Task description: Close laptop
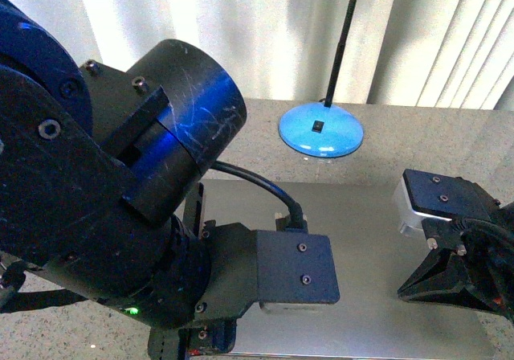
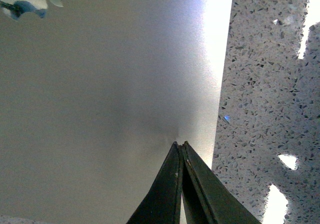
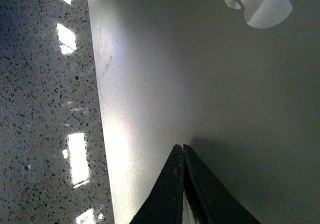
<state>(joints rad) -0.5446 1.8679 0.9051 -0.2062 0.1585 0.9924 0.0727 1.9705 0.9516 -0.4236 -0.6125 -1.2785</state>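
The laptop (image 1: 365, 239) lies flat on the speckled counter with its plain grey lid up; no screen or keys show. My left gripper (image 2: 180, 144) is shut, its tips on or just above the lid (image 2: 100, 109) near one side edge. My right gripper (image 3: 179, 146) is shut, its tips on or just above the lid (image 3: 200, 74) near the other side edge, with the shiny apple logo (image 3: 265, 4) further off. In the front view both arms stand over the lid, the left arm (image 1: 120, 215) hiding its left part, the right arm (image 1: 458, 247) at its right.
A blue lamp base (image 1: 321, 131) with a black pole stands on the counter (image 1: 426, 135) just behind the laptop. White curtains hang at the back. Speckled counter (image 2: 270, 84) shows beside the lid in both wrist views (image 3: 45, 109).
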